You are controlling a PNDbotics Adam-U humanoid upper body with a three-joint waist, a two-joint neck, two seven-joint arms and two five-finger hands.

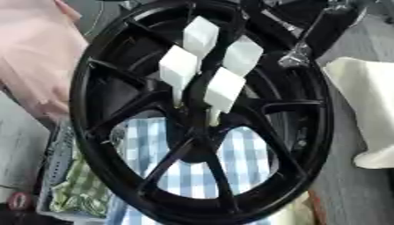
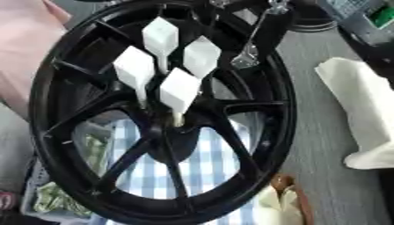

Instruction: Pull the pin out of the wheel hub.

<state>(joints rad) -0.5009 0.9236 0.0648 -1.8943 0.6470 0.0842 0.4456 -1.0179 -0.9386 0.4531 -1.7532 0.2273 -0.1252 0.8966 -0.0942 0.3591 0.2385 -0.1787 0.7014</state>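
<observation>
Lying flat mid-frame, one black wheel hub (image 1: 202, 114) carries four white block-headed pins (image 1: 224, 88) clustered at its centre. One robot hand (image 1: 308, 30), at two o'clock from the pins, shows dimly; its fingers' state cannot be told.

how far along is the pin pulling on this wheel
Nothing looks done yet. Four white block-headed pins stand in the hub of the black wheel, none visibly pulled free. A dark arm with silver joints reaches in at the upper right, but no hand shows closing on a pin. Grasping a pin and drawing it out remains.
</observation>
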